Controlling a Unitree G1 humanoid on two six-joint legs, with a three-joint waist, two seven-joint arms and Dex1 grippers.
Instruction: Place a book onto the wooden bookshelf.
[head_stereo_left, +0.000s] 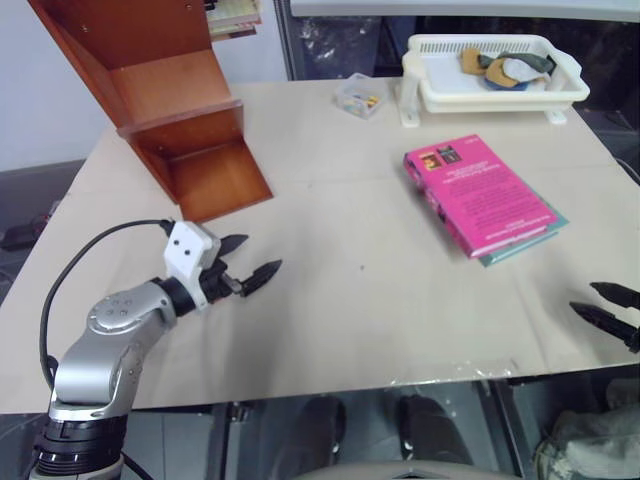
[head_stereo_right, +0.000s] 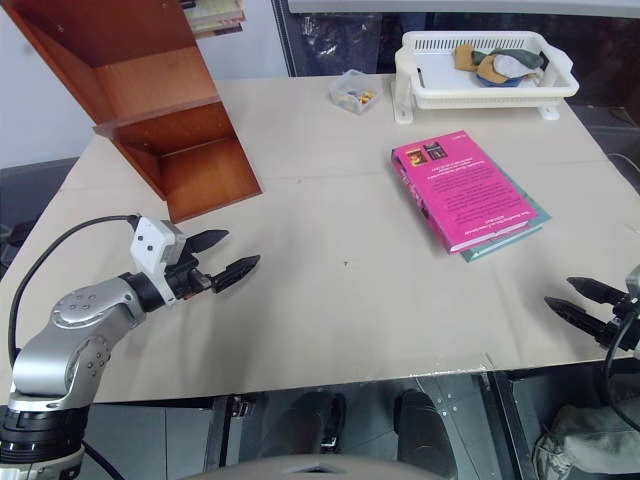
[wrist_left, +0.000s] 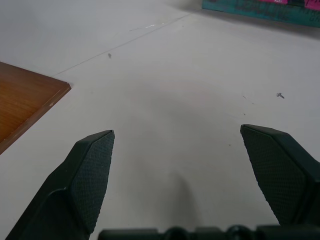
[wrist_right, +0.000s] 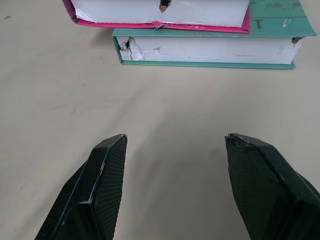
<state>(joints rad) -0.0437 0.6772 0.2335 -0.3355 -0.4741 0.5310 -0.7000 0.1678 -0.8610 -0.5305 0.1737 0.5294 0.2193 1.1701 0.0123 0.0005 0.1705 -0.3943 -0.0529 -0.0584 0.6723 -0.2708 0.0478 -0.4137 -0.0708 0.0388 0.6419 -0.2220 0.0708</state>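
A: Where is the thin bright pink book (head_stereo_left: 478, 194) with white cover text?

B: It lies flat on the beige table (head_stereo_left: 340, 320), right of centre, stacked on a teal-green book (head_stereo_left: 528, 240) of similar size whose edge peeks out beneath it. Its two small dark pictures sit at the far end. The right wrist view shows both books' page edges, pink above teal.

A: And the reddish-brown polished wooden bookshelf (head_stereo_left: 170, 110)?

B: At about ten o'clock from the pink book, well apart, at the table's far left. It stands upright, open compartments facing the table.

A: The claws?

B: The left gripper (head_stereo_left: 250, 258) hovers over bare table at about eight o'clock from the book, near the shelf's lower corner, black fingers spread wide, holding nothing. The right gripper (head_stereo_left: 606, 308) is at about five o'clock, at the table's right edge, fingers also apart and empty.

A: Anything else?

B: A white plastic basket tray (head_stereo_left: 500, 95) with some items at twelve o'clock, and a small clear box (head_stereo_left: 361, 95) just beside it.
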